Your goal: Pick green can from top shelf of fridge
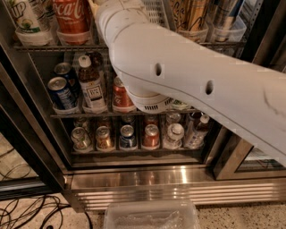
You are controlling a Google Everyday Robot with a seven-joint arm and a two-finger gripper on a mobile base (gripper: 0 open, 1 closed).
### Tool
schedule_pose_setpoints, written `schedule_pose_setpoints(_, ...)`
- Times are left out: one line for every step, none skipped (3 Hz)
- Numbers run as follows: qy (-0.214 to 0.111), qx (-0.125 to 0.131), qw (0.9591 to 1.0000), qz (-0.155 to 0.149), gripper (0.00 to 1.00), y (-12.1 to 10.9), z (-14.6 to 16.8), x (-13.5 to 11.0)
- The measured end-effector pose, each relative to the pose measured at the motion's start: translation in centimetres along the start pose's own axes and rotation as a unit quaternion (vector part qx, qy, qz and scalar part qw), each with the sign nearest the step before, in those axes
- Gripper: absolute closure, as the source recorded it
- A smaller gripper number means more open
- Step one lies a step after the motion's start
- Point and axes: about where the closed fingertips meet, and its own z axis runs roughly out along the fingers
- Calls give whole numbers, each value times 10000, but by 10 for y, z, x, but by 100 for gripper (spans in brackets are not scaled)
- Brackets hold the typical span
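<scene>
My white arm [178, 76] reaches up across the open fridge [147, 179] to the top shelf [53, 46], a grey wire rack. The gripper is out of view, past the arm's end at the top edge of the camera view. The green can does not show; it is hidden behind the arm or out of view. On the top shelf I see a white can with a green logo [27, 22], a red cola can [71, 18], a white basket [154, 11] and tall tan cans [192, 13] in clear trays.
The middle rack holds blue cans [62, 91], a bottle [91, 87] and a red can [120, 96]. The lowest rack holds several short cans [127, 136]. The dark door edge [22, 134] stands at left. A clear plastic bin [152, 217] and cables [27, 214] lie on the floor.
</scene>
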Motion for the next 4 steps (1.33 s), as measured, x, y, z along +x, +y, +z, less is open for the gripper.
schedule_pose_setpoints(-60,-71,9999,107,100,-6,-2,-14)
schedule_pose_setpoints(73,-250,9995,169,100,-15,-11,-19)
schedule_pose_setpoints(226,-477,9982,272,100,-18,-21,-19)
schedule_pose_setpoints(712,-812,9942,12,100,-30,-49,19)
